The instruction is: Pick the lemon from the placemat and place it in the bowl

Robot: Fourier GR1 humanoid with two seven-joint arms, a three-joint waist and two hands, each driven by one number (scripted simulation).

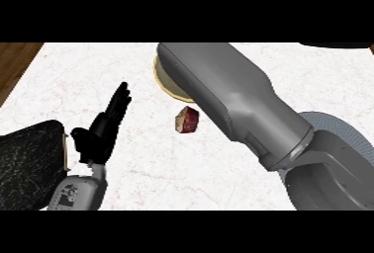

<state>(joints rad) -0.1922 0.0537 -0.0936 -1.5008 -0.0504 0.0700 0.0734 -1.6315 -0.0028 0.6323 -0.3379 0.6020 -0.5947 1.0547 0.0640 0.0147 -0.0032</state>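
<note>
Right forearm [241,106] covers the bowl [166,84] at upper centre, so its hand's grip can't be told. No lemon visible; probably mid-drop. Left hand [106,126] rests open, centre-left.

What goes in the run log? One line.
left hand open, resting | right forearm over bowl | right hand hidden | lemon unseen

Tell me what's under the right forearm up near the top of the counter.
A tan, round rim pokes out from beneath the right forearm, probably the bowl. Its inside and the right hand are covered, so the lemon can't be seen.
</note>
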